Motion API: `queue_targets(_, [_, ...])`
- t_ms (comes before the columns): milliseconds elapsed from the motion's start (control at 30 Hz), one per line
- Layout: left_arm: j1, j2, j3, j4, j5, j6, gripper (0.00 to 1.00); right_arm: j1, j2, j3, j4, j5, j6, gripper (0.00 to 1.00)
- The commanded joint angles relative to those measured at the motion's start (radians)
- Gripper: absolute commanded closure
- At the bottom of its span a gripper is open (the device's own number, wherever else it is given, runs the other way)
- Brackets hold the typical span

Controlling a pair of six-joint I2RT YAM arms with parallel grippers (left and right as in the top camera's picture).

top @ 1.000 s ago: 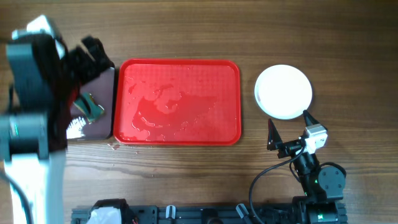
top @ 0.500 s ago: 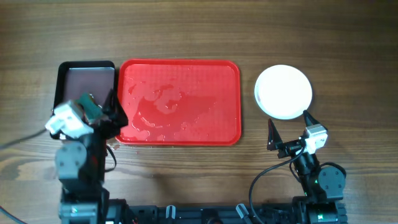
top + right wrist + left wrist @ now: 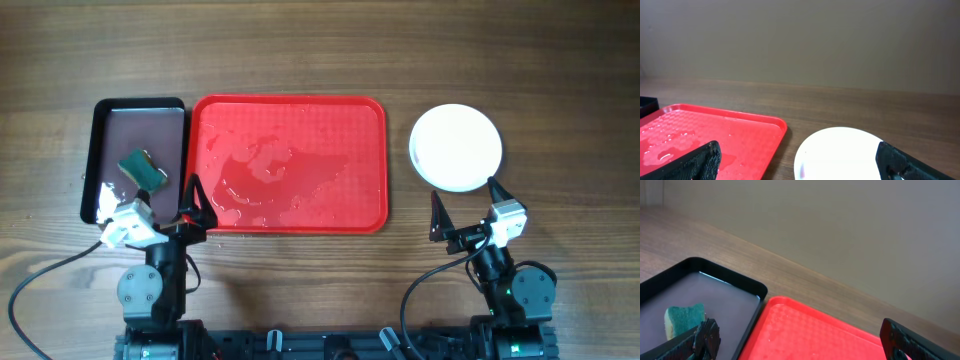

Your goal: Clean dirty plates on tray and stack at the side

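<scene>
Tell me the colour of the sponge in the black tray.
Teal-green sponge, yellowish edge; clearest in the left wrist view.

Green sponge [image 3: 143,170] lies in black tray [image 3: 138,102].

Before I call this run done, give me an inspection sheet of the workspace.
Surface: wooden table, a few droplets beside the red tray.
Job's things: red tray wet, no plates on it; plates stacked to its right, white one on top.
Clutter: black tray left of the red tray, holding a green sponge.
Grippers: left gripper and right gripper both open, fingers empty, at the table's front edge.
Cables: left cable and right cable loop on the table by the arm bases.
Surroundings: plain wall; nothing else seen.
</scene>
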Motion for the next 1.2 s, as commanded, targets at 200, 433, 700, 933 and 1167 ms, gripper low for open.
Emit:
queue_targets(200, [-0.006,-0.123,-0.095,0.005,0.021,0.063,0.0,0.006,-0.012,-0.001,0.006,0.009,-0.005,0.0])
queue_targets(433, [-0.007,-0.138,-0.101,-0.047,0.036,0.062,0.0,0.006,-0.012,-0.001,0.006,0.009,-0.005,0.0])
queue_targets(700, [-0.007,-0.138,-0.101,-0.046,0.043,0.062,0.0,0.006,-0.012,-0.001,0.006,0.009,-0.004,0.0])
queue_targets(933, [-0.007,-0.138,-0.101,-0.046,0.043,0.062,0.0,0.006,-0.012,-0.001,0.006,0.009,-0.005,0.0])
queue_targets(1167, [-0.007,-0.138,-0.101,-0.046,0.043,0.062,0.0,0.006,-0.012,-0.001,0.006,0.01,-0.005,0.0])
